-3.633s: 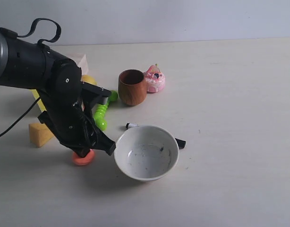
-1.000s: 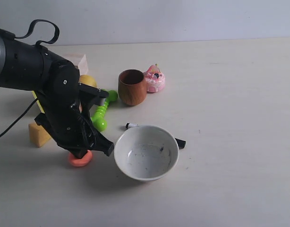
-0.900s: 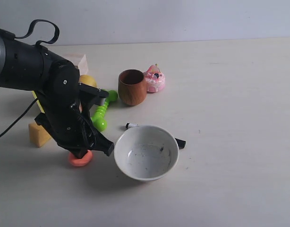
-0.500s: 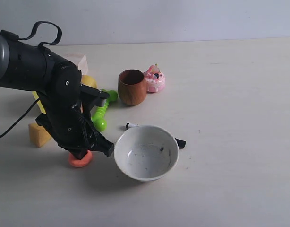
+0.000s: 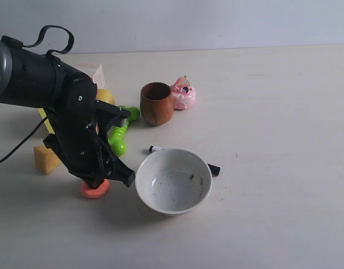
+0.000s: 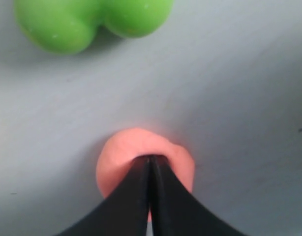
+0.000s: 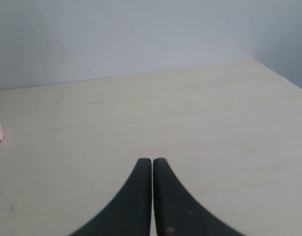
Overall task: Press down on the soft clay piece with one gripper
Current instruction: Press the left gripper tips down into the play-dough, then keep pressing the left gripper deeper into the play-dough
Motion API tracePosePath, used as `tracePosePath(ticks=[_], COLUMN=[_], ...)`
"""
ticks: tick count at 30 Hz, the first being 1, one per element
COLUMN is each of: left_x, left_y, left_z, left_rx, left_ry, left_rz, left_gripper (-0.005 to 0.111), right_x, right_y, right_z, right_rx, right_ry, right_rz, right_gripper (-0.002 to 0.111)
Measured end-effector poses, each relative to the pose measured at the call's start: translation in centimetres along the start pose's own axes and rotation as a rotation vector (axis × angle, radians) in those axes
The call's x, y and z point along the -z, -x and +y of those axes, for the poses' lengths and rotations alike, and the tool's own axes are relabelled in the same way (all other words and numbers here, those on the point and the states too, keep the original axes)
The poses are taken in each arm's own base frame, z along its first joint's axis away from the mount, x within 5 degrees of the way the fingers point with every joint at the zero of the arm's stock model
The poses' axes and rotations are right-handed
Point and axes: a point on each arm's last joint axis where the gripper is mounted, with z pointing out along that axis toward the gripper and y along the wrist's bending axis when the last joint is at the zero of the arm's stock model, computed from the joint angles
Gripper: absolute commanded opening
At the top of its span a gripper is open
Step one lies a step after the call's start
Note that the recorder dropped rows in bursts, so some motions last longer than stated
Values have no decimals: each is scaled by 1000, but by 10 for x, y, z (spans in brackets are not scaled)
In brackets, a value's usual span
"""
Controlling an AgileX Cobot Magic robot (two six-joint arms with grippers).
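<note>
Salmon-orange soft clay piece (image 5: pixel 96 189) lies on the pale table (image 5: pixel 273 112), at 9 o'clock from the white bowl (image 5: pixel 173 150) and near it, not touching; the left gripper (image 5: pixel 97 180) stands directly on top of the clay.

Left gripper condition: both black fingers (image 6: pixel 134 187) are closed flat against each other, with only a hairline seam between them; the joined tips rest in the upper surface of the clay, and the clay bulges out on both sides of them; nothing is clamped between the fingers. A black cable (image 5: pixel 49 33) loops above the arm.

Right gripper (image 7: pixel 152 161) condition: fingers closed together, holding nothing, above bare table; it does not appear in the exterior view.

Surrounding items, exterior view:
- green toy (image 5: pixel 120 134), at 1 o'clock from the clay, partly hidden by the arm;
- yellow-orange wedge (image 5: pixel 46 159), at 10 o'clock from the clay, apart from it;
- wooden cup (image 5: pixel 156 106), upright, at 12 o'clock from the bowl;
- pink cake toy (image 5: pixel 184 94), at 2 o'clock from the cup, just beside it; contact cannot be confirmed;
- dark marker (image 5: pixel 214 170), behind the bowl, mostly hidden by the rim.
</note>
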Motion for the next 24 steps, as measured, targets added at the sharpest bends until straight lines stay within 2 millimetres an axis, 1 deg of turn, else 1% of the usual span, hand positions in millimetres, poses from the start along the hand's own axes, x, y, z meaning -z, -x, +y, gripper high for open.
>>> tracePosePath(ticks=[5,7,24], left_x=[0,0,0], left_y=[0,0,0], left_z=[0,0,-2], left_rx=[-6,-6,-7], left_ry=[0,0,-3], left_rz=[1,1,-2], left_gripper=[32,36,36], right_x=[0,0,0], right_y=[0,0,0], right_z=[0,0,0], right_rx=[0,0,0], right_ry=[0,0,0], right_rz=[0,0,0], right_gripper=[2,2,2])
